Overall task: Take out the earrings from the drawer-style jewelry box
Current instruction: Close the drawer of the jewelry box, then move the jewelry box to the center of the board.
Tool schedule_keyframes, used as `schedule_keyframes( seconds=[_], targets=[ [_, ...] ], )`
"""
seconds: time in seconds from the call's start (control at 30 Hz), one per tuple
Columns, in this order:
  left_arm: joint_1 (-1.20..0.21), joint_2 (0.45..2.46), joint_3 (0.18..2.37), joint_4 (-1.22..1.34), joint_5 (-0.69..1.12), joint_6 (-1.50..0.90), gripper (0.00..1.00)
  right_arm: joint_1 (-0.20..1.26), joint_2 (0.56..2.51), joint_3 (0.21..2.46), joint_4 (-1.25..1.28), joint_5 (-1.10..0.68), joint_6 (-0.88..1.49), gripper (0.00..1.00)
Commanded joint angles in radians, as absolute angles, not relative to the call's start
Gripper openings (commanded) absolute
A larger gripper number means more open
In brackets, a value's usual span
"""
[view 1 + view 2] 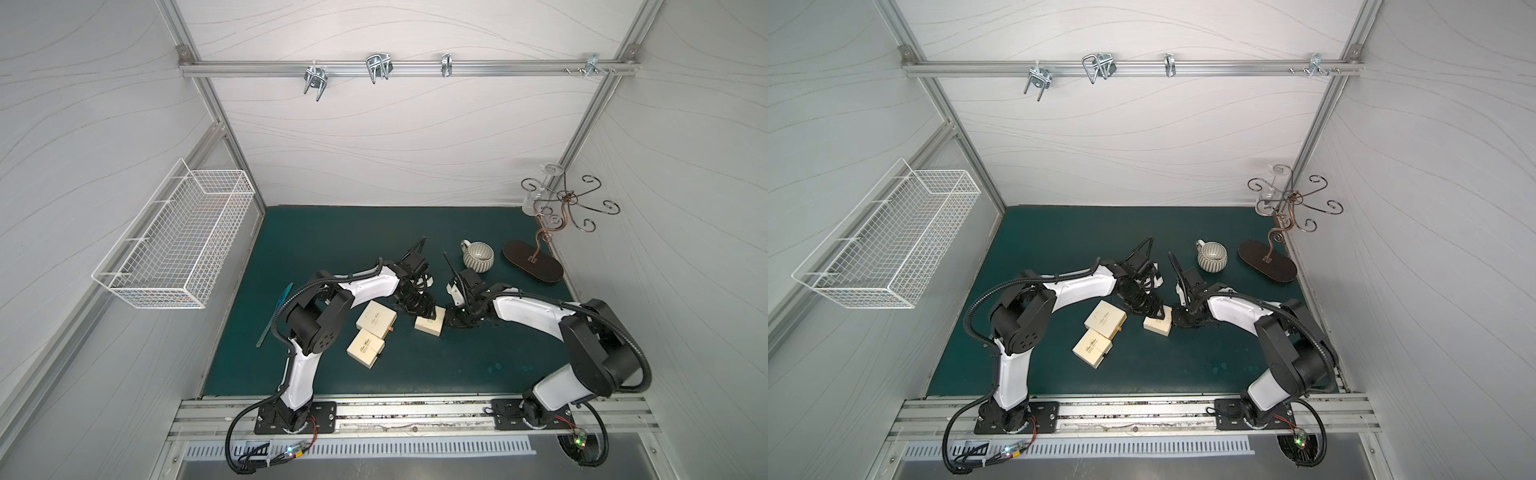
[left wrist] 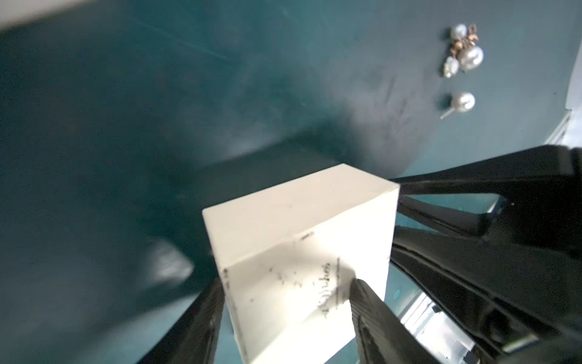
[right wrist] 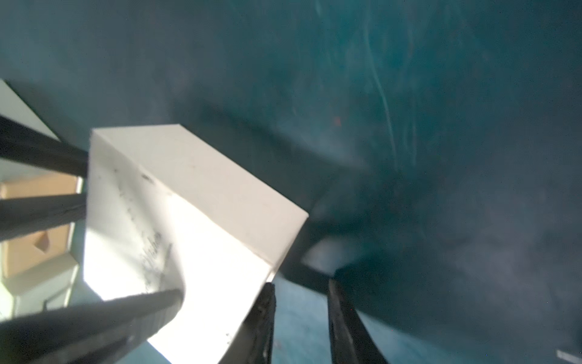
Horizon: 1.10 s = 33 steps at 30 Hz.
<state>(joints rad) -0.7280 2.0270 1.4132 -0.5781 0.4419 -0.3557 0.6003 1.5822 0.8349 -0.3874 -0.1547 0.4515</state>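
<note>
1. As both arms bend toward the middle of the frame in both top views, a cream drawer-style jewelry box (image 1: 428, 329) (image 1: 1158, 326) lies on the green table (image 1: 332, 249) between their tips.
2. Left pincer (image 2: 286, 283): its jaws stand apart. One finger (image 2: 206, 318) sits against the box's edge, and the other fingertip (image 2: 362, 294) rests on the printed lid, so nothing is clamped.
3. Right pincer (image 3: 300, 285): its jaws stand slightly apart with bare table between them. One finger (image 3: 263, 312) touches the box's corner.
4. The left wrist view shows the pearl earrings (image 2: 467, 55) outside the box on the bare table, well apart from it. They form a small pearl cluster with a brownish fitting, and a single pearl stud (image 2: 463, 101) lies just beside it. They are too small to find in the top views.
5. Two more cream boxes (image 1: 376, 319) (image 1: 366, 348) lie just beside each other, lower left of the first.
6. A ribbed mug (image 1: 478, 257) stands to the upper right, near a scrolled wire stand (image 1: 534, 261).
</note>
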Motion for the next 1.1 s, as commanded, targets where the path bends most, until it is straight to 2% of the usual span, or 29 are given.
schedule_keyframes(
  seconds=[0.0, 0.23, 0.5, 0.67, 0.83, 1.07],
  targets=[
    [-0.715, 2.071, 1.524, -0.567, 0.440, -0.372, 0.65, 0.581, 1.641, 0.946, -0.331, -0.172, 0.454, 0.31],
    [-0.652, 2.157, 1.655, -0.602, 0.319, -0.445, 0.66, 0.482, 1.716, 1.042, -0.295, -0.207, 0.542, 0.32],
    [-0.639, 2.134, 1.694, -0.607, 0.235, -0.448, 0.70, 0.499, 1.598, 1.012, -0.367, -0.024, 0.520, 0.35],
    [-0.640, 1.949, 1.542, -0.568, 0.187, -0.439, 0.72, 0.517, 1.429, 0.953, -0.393, 0.036, 0.503, 0.35],
    [-0.640, 1.769, 1.365, -0.639, 0.118, -0.398, 0.74, 0.540, 1.308, 0.888, -0.439, 0.032, 0.491, 0.35],
    [-0.639, 1.569, 1.123, -0.698, -0.006, -0.385, 0.83, 0.605, 1.232, 0.766, -0.444, 0.003, 0.499, 0.36]
  ],
)
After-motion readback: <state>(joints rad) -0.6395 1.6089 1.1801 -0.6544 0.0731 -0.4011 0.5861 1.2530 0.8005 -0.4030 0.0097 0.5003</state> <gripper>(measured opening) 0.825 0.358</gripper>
